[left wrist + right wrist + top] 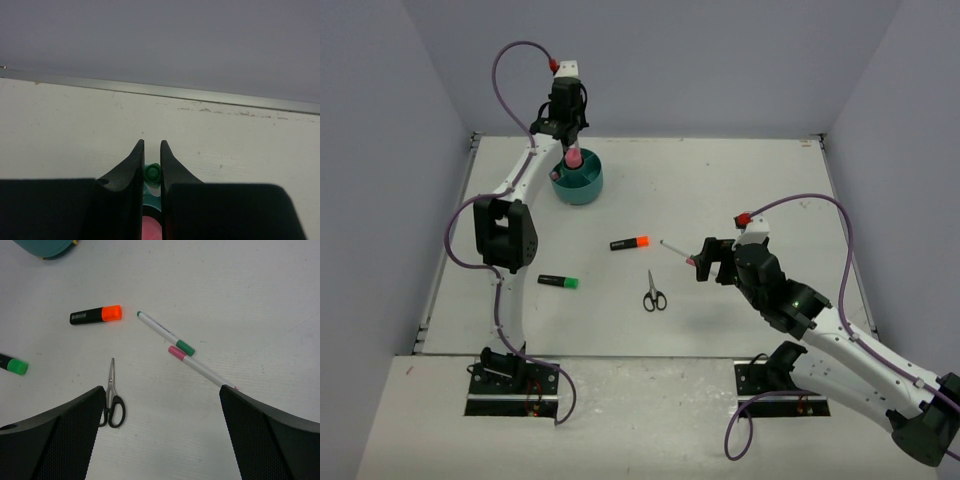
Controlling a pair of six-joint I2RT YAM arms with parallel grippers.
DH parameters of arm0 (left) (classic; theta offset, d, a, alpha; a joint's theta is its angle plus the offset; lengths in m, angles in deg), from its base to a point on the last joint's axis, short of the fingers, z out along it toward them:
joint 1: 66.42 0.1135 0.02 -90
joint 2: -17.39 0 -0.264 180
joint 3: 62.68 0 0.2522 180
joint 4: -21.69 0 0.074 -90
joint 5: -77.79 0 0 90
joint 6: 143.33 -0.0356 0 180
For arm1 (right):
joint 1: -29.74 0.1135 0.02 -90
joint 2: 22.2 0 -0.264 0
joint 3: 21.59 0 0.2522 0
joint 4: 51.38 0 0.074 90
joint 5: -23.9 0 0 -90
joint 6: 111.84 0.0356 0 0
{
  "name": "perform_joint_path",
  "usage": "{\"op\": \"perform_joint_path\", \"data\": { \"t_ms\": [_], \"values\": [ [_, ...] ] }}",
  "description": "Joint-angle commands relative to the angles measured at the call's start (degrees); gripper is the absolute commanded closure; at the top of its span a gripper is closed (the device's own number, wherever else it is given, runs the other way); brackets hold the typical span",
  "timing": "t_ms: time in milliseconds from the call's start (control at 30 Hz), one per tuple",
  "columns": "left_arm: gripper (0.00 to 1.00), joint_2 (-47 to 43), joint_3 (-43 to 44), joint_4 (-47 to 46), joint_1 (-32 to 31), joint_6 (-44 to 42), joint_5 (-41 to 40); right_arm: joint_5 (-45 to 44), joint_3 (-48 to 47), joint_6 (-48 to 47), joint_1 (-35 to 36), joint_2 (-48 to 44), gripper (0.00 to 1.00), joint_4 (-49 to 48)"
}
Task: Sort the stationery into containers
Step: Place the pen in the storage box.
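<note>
The round teal organiser stands at the back left of the table. My left gripper hangs straight above it, shut on a thin white pen with a green end. In the left wrist view the pen's green end fills the narrow gap of the left gripper, and a pink thing shows below it in the organiser. My right gripper is open above the table, near two thin white pens, one green-capped and one pink-capped. The scissors lie by its left finger.
An orange-capped highlighter and a green-capped highlighter lie mid-table, with the scissors between them and my right arm. The back wall rail runs close behind the organiser.
</note>
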Motion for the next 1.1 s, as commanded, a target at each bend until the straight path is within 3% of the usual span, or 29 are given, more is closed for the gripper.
{"op": "perform_joint_path", "data": {
  "t_ms": [0, 1067],
  "values": [
    [1.0, -3.5, 0.14, -2.41, 0.38, 0.63, 0.3, -1.43, -1.19, 0.74, -0.16, 0.33, 0.01, -0.15],
    [1.0, -4.02, -2.58, -3.46, 0.55, 0.54, 0.21, -1.17, -1.28, 0.74, -0.17, 0.93, 0.01, -0.32]
  ]
}}
